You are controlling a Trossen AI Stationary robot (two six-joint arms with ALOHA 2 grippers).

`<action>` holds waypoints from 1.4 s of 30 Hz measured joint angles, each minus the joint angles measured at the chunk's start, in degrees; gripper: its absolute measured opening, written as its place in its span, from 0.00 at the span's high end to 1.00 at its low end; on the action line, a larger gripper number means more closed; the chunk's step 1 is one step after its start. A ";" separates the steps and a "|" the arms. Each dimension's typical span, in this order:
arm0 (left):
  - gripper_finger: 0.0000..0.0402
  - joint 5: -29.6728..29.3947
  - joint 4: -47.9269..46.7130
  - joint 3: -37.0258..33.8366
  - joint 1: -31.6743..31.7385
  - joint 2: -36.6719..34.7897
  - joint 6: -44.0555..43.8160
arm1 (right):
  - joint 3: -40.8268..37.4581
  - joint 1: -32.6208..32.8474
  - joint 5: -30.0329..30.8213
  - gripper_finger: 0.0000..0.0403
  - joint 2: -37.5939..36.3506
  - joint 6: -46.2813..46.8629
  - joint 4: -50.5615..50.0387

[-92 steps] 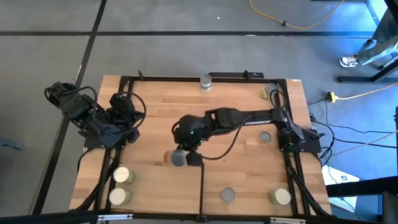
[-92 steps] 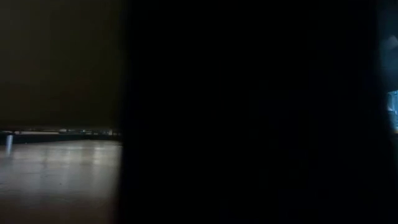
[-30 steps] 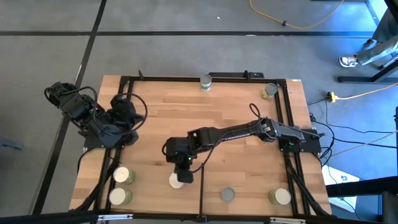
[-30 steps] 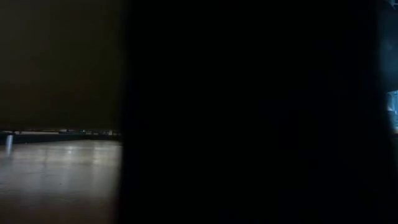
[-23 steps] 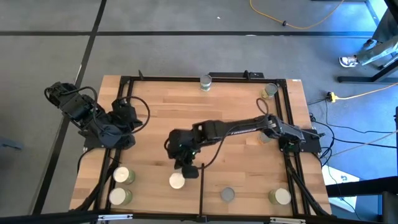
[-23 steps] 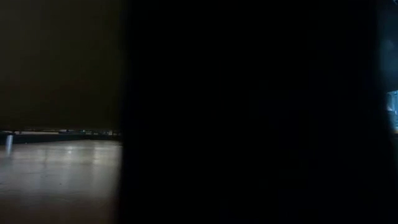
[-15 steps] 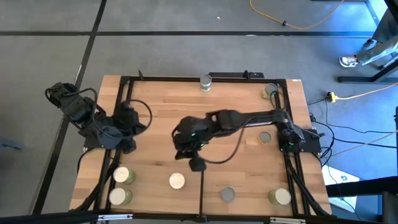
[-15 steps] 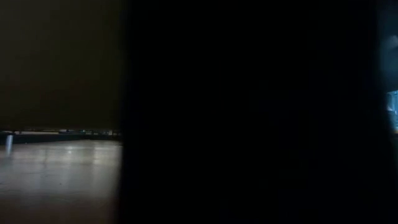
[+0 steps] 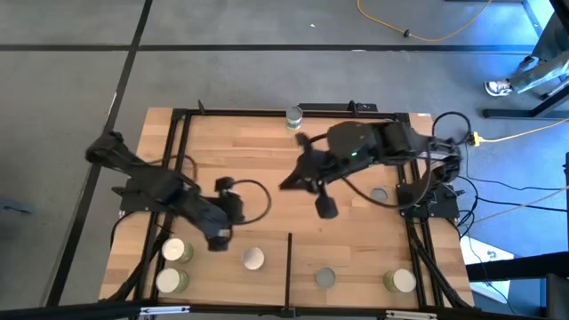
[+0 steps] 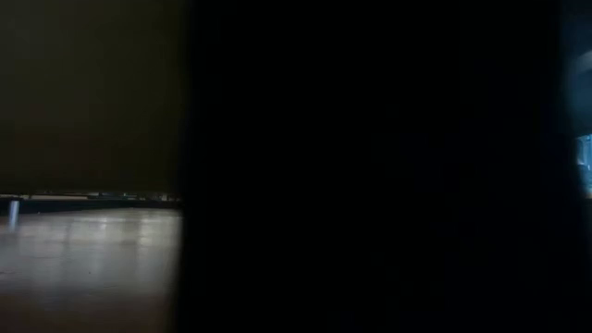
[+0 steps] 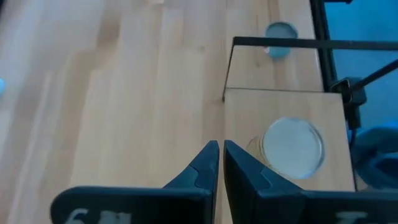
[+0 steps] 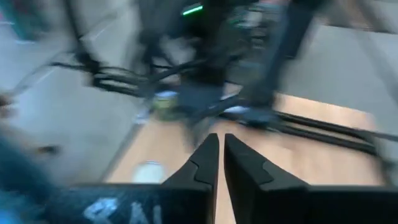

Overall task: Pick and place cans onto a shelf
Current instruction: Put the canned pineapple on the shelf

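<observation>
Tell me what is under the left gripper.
Only bare shelf planks show under the left gripper; the white-topped can stands apart, beside it. The patch straight beneath its body is covered.

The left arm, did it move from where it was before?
Yes. The left gripper has swung out from the table's left edge toward the front, near the white-topped can beside the black divider strip. Its fingers are shut.

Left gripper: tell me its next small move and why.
Probably open the fingers and ease toward the white-topped can just ahead. The left gripper hangs empty with its fingers nearly touching, the can standing off to one side; the right gripper is raised mid-table, holding nothing.
</observation>
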 joint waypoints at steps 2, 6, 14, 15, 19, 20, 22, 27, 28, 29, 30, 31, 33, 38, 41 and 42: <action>0.96 3.23 1.98 0.01 1.61 1.99 0.29 | 0.00 -0.06 5.97 0.93 -0.97 0.37 -1.56; 0.96 10.56 7.53 0.01 4.14 5.78 2.92 | 0.00 -0.12 14.69 0.93 -1.88 0.60 -5.89; 0.96 18.33 12.69 0.03 5.80 11.00 -0.14 | -0.09 -0.10 22.58 0.93 -2.59 4.85 -13.78; 0.96 18.32 12.98 0.03 5.57 11.46 -0.57 | -0.09 -0.10 22.60 0.93 -2.65 4.85 -14.09; 0.96 18.34 16.25 0.08 4.45 13.62 -2.91 | -0.09 -0.10 22.61 0.93 -2.88 2.87 -15.70; 0.96 18.34 16.52 0.08 4.11 14.27 -3.66 | -0.09 -0.10 22.57 0.93 -2.91 1.94 -16.24; 0.96 17.93 18.18 0.10 3.71 15.82 -4.64 | -0.09 -0.10 22.58 0.93 -2.88 1.61 -16.68; 0.96 15.25 18.62 0.08 2.72 18.78 -5.56 | -0.09 -0.10 22.22 0.93 -2.91 1.47 -18.57; 0.96 15.11 18.64 0.08 2.68 19.36 -6.06 | -0.09 -0.10 22.15 0.93 -2.91 1.54 -18.89; 0.96 15.11 18.71 0.08 2.66 19.86 -6.43 | -0.09 -0.10 22.15 0.93 -2.91 1.62 -19.27; 0.96 15.15 18.56 0.08 2.62 20.25 -6.70 | -0.09 -0.10 22.11 0.93 -2.91 1.62 -19.36; 0.96 15.25 18.27 0.08 2.49 20.60 -6.77 | -0.09 -0.10 22.11 0.93 -2.91 1.62 -19.29; 0.96 15.70 18.32 0.08 2.32 20.95 -6.82 | -0.09 -0.10 22.06 0.93 -2.88 1.62 -19.29; 0.96 16.62 17.02 0.08 2.04 21.03 -8.22 | -0.09 -0.10 21.98 0.93 -2.88 1.82 -19.18; 0.96 16.74 14.62 0.08 1.50 21.03 -9.66 | -0.09 -0.10 21.95 0.93 -2.88 1.84 -19.12; 0.96 16.74 13.57 0.08 1.29 21.03 -10.21 | -0.09 -0.10 21.95 0.93 -2.88 1.84 -19.09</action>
